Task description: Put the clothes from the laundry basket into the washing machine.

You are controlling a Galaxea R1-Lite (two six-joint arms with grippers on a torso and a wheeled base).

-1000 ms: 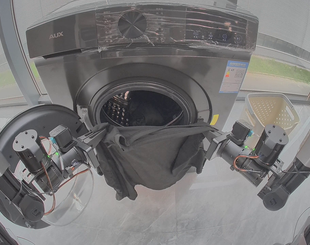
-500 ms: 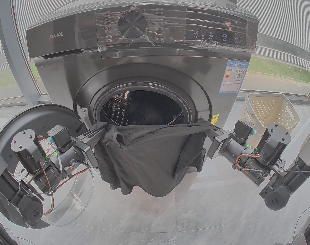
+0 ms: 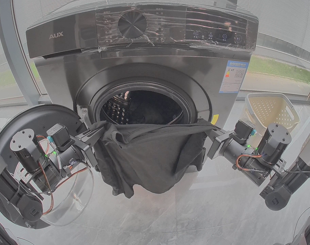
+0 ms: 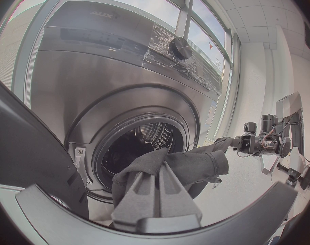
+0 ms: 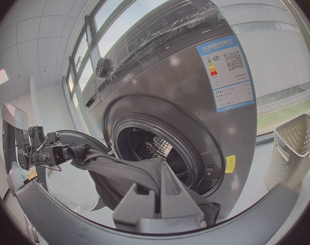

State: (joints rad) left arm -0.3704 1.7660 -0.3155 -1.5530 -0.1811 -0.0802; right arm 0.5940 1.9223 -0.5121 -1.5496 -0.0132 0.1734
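Note:
A dark grey garment (image 3: 151,157) hangs stretched between my two grippers, just in front of the washing machine's round opening (image 3: 143,108). My left gripper (image 3: 95,133) is shut on one top corner. My right gripper (image 3: 209,130) is shut on the other. The cloth's top edge runs level with the opening's lower rim, and the rest hangs toward the floor. In the left wrist view the left gripper (image 4: 158,169) pinches bunched garment cloth (image 4: 196,160). The right wrist view shows the right gripper (image 5: 160,174) clamped on garment cloth (image 5: 121,169). Dark fabric lies inside the drum (image 3: 151,111).
The machine's door (image 3: 36,119) stands swung open on the left, behind my left arm. A cream laundry basket (image 3: 270,109) stands on the floor to the right of the machine, beyond my right arm. Pale tiled floor (image 3: 182,215) lies below the garment.
My right arm has barely moved, and the garment's top edge is about as taut as before. The hanging hem has swung and settled a little differently. The left arm has barely moved.

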